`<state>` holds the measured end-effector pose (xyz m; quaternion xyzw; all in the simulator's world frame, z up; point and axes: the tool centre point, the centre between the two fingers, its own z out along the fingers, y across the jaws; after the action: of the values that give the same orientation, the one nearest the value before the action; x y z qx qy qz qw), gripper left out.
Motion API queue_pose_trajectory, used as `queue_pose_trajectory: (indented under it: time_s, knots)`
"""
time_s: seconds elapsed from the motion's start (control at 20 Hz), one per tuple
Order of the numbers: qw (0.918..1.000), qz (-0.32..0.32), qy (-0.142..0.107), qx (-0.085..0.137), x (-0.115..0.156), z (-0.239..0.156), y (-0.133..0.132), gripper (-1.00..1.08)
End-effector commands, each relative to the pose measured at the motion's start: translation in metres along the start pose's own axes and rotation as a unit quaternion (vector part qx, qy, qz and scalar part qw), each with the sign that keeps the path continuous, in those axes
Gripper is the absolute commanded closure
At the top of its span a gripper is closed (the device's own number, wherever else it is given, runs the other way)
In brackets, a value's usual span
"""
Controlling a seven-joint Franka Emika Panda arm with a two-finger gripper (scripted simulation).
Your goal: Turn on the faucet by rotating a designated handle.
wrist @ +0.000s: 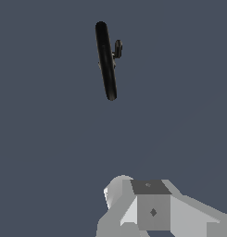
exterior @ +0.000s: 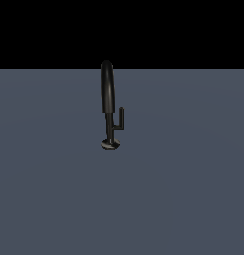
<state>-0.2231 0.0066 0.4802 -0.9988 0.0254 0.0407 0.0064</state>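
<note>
The glossy black faucet stands upright on the grey floor, its thick arched spout rising from a thin stem and a small disc base. The handle, a small L-shaped rod, branches off the stem toward the exterior view's right, with its thin peg pointing up. Seen from above in the wrist view, the faucet is a long dark bar with the handle beside it. Only grey blocky parts of my gripper show at that picture's edge, far from the faucet, with nothing seen held. The gripper is outside the exterior view.
A flat grey-blue floor spreads around the faucet, ending at a black background behind it. No other objects show in either view.
</note>
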Motion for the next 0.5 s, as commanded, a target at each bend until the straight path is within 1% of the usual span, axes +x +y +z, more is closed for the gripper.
queue_pose_trajectory:
  time_s: [0.0, 0.25, 0.45]
  knots:
    - [0.9998, 0.011, -0.013, 0.011, 0.01, 0.002, -0.002, 1.08]
    - [0.9973, 0.041, -0.047, 0.04, 0.036, 0.008, -0.005, 1.08]
    - [0.9926, 0.067, -0.076, 0.066, 0.058, 0.014, -0.008, 1.08]
